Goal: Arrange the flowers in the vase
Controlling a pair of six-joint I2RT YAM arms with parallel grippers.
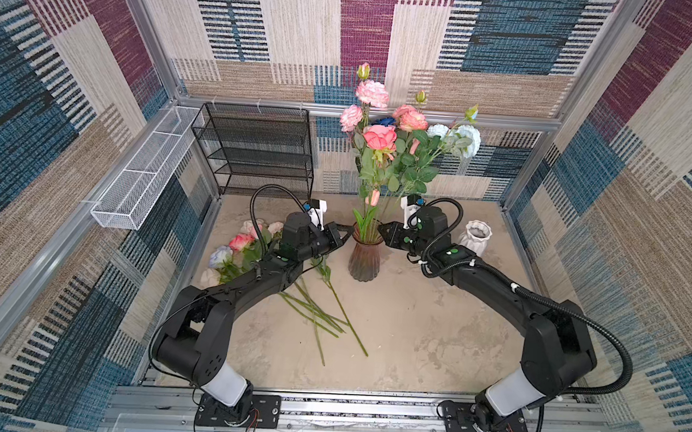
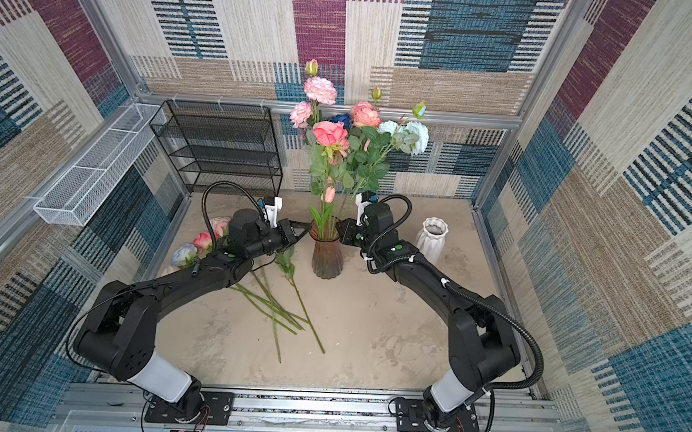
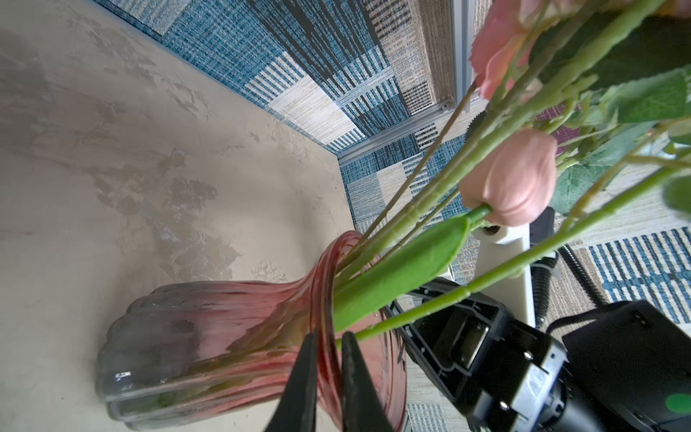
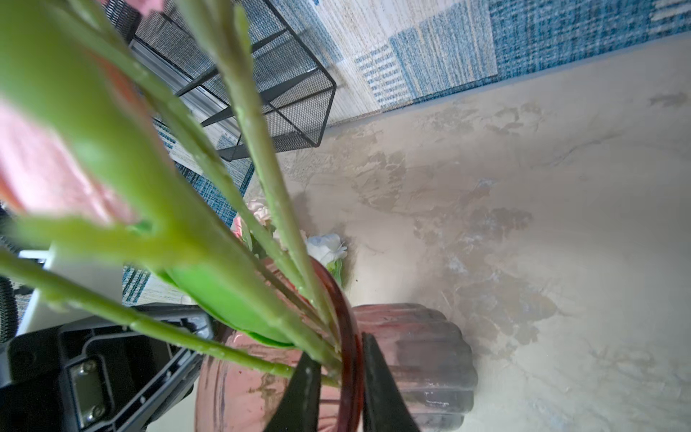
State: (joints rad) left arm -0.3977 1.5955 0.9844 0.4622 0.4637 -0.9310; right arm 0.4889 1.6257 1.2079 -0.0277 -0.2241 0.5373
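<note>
Both your left gripper (image 1: 348, 232) and right gripper (image 1: 380, 229) are pinched nearly closed on opposite sides of the vase (image 1: 364, 264) rim, probably steadying it, with most flowers (image 1: 382, 144) standing inside and a few more lying beside it.

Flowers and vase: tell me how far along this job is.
Done: a tall bunch of flowers stands in the pink glass vase. In hand: the left gripper and right gripper each pinch the vase's rim from opposite sides, holding no flower. Still to go: several loose flowers lie on the table, partly under the left arm.
</note>
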